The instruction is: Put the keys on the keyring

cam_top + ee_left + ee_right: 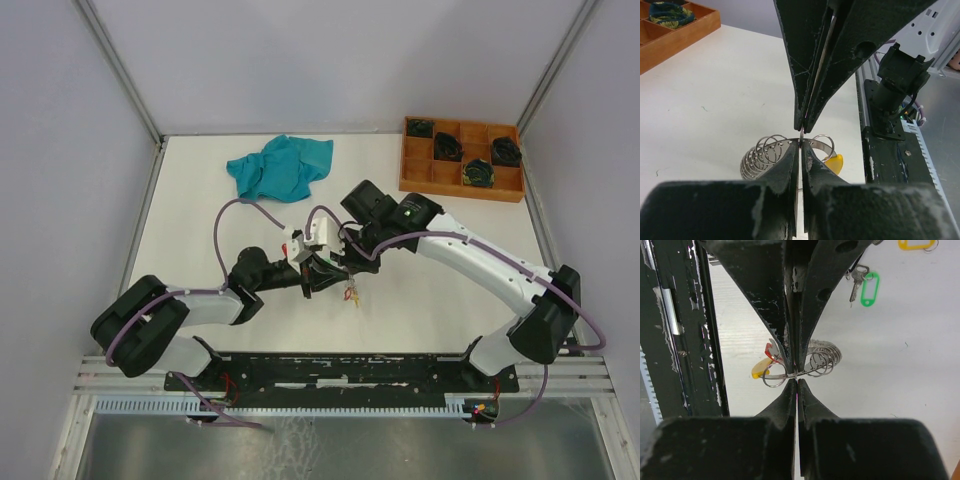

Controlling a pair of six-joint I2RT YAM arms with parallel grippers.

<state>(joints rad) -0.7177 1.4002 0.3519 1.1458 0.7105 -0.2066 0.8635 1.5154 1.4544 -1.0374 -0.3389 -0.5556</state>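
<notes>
Both grippers meet at mid-table, tip to tip. My left gripper [318,268] [801,142] and my right gripper [340,262] [796,380] are each shut on the thin silvery keyring [821,141] [782,376], held above the table. Several small split rings [771,149] [820,362] are strung on it. A yellow tag [834,163] [759,371] and a red tag [769,350] hang from it, and also show below the grippers in the top view [350,293]. A green-tagged key [865,287] and a yellow tag [915,244] lie loose on the table.
A wooden compartment tray [415,172] with dark coiled bundles stands at the back right. A teal cloth [278,167] lies at the back centre. The arm bases and metal rail [350,365] run along the near edge.
</notes>
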